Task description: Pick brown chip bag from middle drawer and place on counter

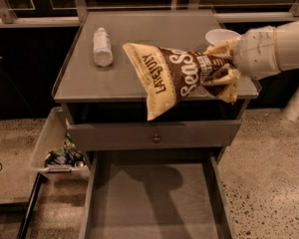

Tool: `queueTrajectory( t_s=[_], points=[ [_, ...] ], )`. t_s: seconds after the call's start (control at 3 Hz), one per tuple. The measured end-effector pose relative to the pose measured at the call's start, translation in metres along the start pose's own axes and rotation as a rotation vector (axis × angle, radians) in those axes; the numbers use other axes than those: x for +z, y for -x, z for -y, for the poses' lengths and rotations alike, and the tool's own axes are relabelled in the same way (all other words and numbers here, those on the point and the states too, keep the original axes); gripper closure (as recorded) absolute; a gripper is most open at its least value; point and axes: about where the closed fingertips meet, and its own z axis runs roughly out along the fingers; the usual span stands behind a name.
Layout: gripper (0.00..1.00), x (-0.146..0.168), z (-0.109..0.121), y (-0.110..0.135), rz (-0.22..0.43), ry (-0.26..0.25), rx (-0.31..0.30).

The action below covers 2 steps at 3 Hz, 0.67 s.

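Gripper (pixel 224 66) at right of frame, on a white arm reaching in from the right edge, above the counter's (pixel 154 34) front right corner; jaws closed on the crumpled cream-yellow right end of the brown chip bag (pixel 179 76), mostly buried in the foil.

Bag held off the surface, long axis roughly level, left end sagging; its lower left corner hangs in front of the counter's front edge. Whether any of it touches the top, cannot tell.

Writing on the bag: "LATE JULY" in dark capitals running up the cream left end; large white script "Sea S…" on the brown middle, the rest lost in the crumple; the small print by the grip is unreadable.

Middle drawer (pixel 154 203) pulled out below, plain grey floor bare, shadow across it; above it a closed drawer front (pixel 114 133) with small round knob (pixel 156 138).

White bottle (pixel 102 46) lying on its side on the counter's left, label unreadable; white bowl (pixel 220 35) at back right, partly behind the bag; clear bin (pixel 47 138) with wrappers left of the cabinet.
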Motion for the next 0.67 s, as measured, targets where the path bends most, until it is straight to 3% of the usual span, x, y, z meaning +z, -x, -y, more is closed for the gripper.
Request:
queueTrajectory(
  t_s=[0.33, 0.67],
  points=[
    [1.00, 0.016, 0.035, -0.003, -0.014, -0.028, 0.019],
    [1.00, 0.038, 0.055, -0.022, -0.040, -0.049, 0.070]
  ],
)
